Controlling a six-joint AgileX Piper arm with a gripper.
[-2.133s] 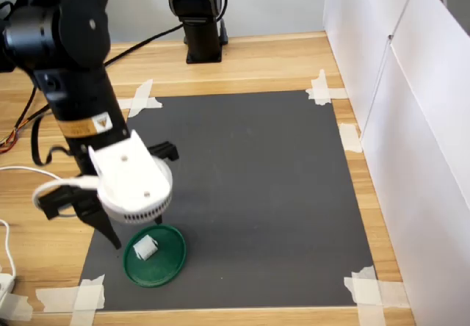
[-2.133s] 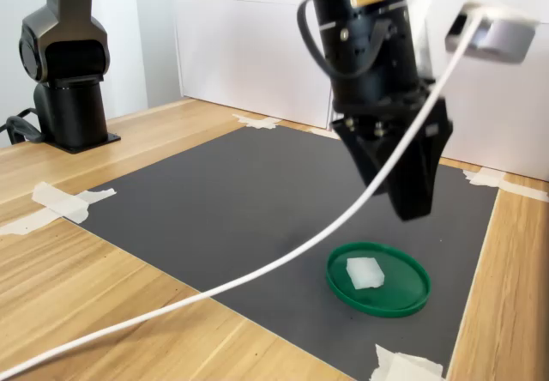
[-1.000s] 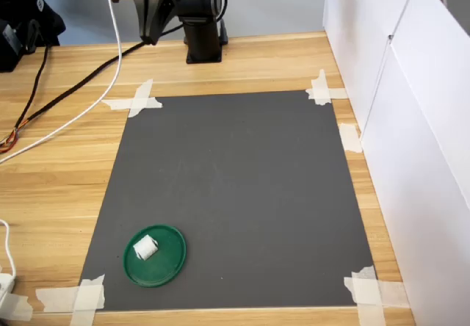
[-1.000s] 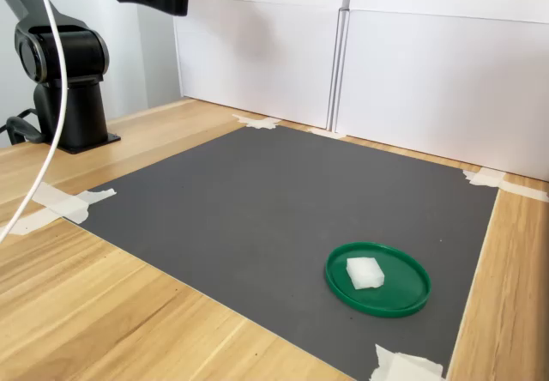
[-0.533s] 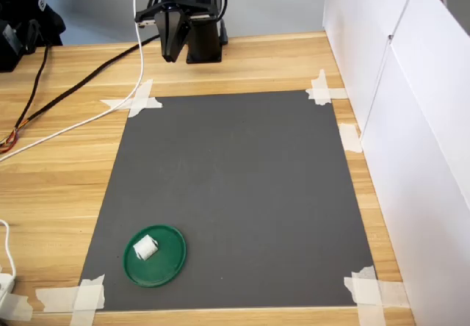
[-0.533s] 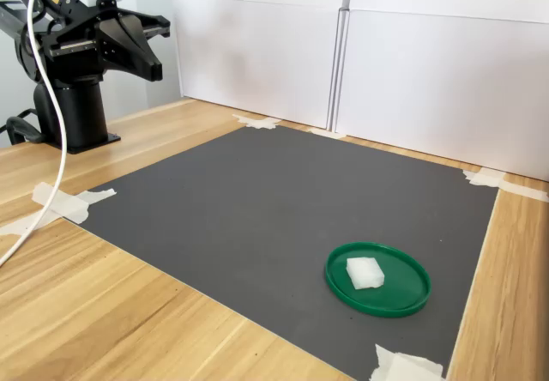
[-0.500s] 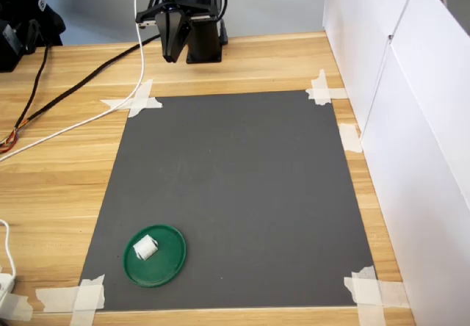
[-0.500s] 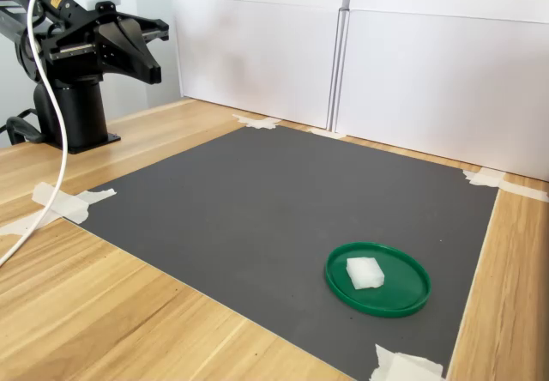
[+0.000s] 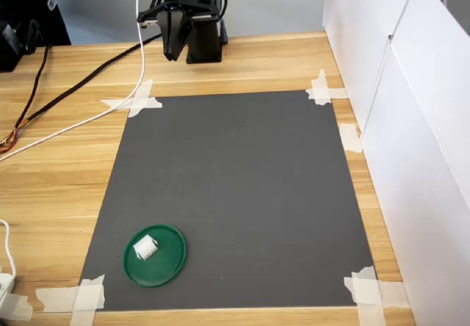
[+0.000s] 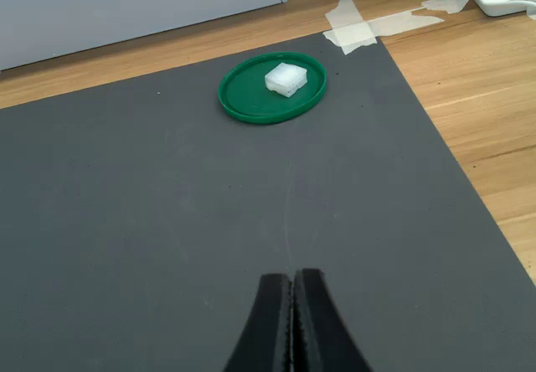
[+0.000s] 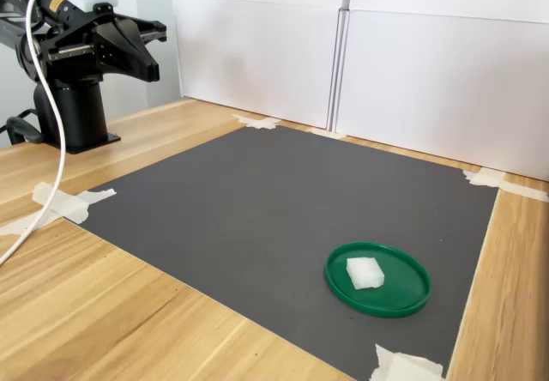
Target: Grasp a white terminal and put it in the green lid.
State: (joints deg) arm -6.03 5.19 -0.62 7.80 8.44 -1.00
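Observation:
The green lid lies on the black mat near the corner at the first exterior view's lower left. The white terminal rests inside it, a little off centre. Both also show in the wrist view, lid and terminal, and in the second exterior view, lid and terminal. My gripper hangs far from them, beside the arm's base, above the wooden table beyond the mat's far edge. In the wrist view the gripper has its fingers pressed together with nothing between them. It appears again at the second exterior view's upper left, gripper.
The black mat is taped at its corners with white strips. White panels wall off the first exterior view's right side. The black arm base, dark cables and a white cable lie at the table's far end.
About four seconds ago my gripper stood open just above the lid. It has since pulled back to the arm's base and shut; over the last half second it hardly moved. The terminal stayed in the lid.

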